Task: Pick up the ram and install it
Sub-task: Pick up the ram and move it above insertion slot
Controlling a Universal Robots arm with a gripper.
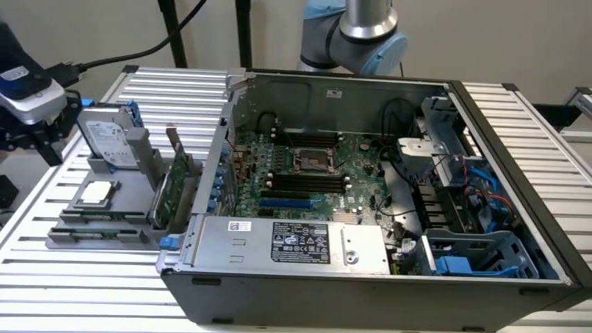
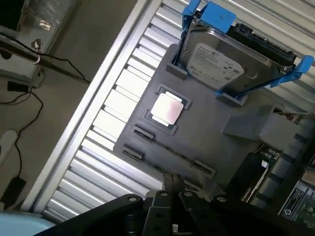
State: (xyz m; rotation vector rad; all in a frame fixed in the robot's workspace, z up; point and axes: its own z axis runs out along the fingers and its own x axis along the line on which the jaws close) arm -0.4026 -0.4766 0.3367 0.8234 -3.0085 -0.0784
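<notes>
My gripper (image 1: 35, 135) hangs at the exterior view's far left, above the slatted table's edge and left of the grey parts holder (image 1: 102, 232). In the wrist view its fingers (image 2: 170, 183) meet at one tip with nothing between them, above the holder's near edge. Low green boards (image 1: 159, 201), apparently the ram, stand on edge in the long slots along the holder's front, apart from the gripper. Behind them rises the taller green card with a metal bracket (image 1: 174, 156). The open computer case shows black memory slots (image 1: 306, 182) on the motherboard.
On the holder a hard drive (image 2: 219, 59) in a blue carrier stands upright, and a square silver processor chip (image 2: 168, 108) lies flat. A power supply (image 1: 287, 243) fills the case's front. Cables and drive cages crowd the case's right side. Floor cables lie beyond the table edge.
</notes>
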